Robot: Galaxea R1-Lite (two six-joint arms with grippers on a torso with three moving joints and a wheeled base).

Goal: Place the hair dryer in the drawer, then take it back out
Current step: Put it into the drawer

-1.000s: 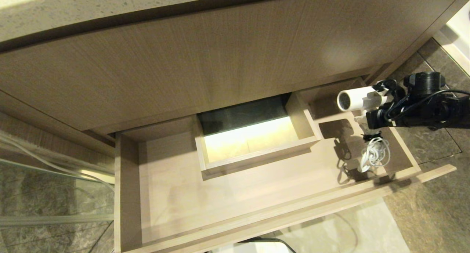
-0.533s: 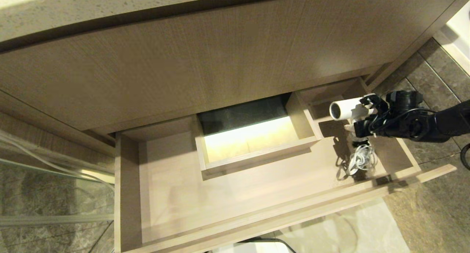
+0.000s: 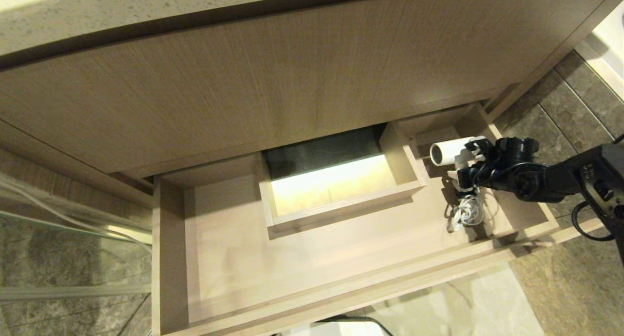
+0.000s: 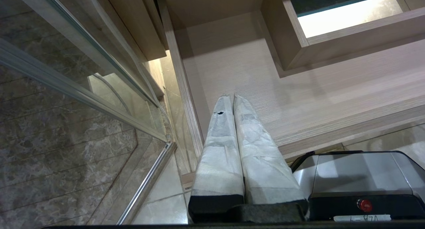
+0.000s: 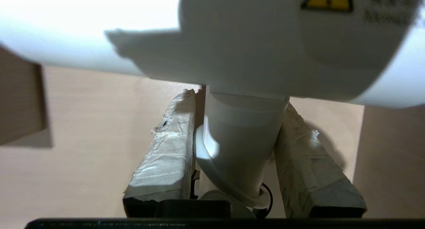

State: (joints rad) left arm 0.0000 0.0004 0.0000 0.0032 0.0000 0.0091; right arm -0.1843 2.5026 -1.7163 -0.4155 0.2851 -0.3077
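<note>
Since the earlier frame my right gripper (image 3: pixel 462 168) has sunk lower with the hair dryer (image 3: pixel 446 152) into the drawer (image 3: pixel 312 258) at its right end | dryer handle sits between my fingers (image 5: pixel 166 156), barrel across them, cord (image 3: pixel 465 213) bundled on the drawer floor near the front-right corner | grey stone floor (image 3: pixel 560 287) beneath, taller wood panel (image 3: pixel 273 77) above | right clamped on the handle; left gripper (image 4: pixel 232 99) pressed together, idle over the drawer's left front corner.

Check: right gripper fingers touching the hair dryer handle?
Touching. The right wrist view shows the right gripper with both taped fingers pressed against the hair dryer handle, one on each side, no gap.
</note>
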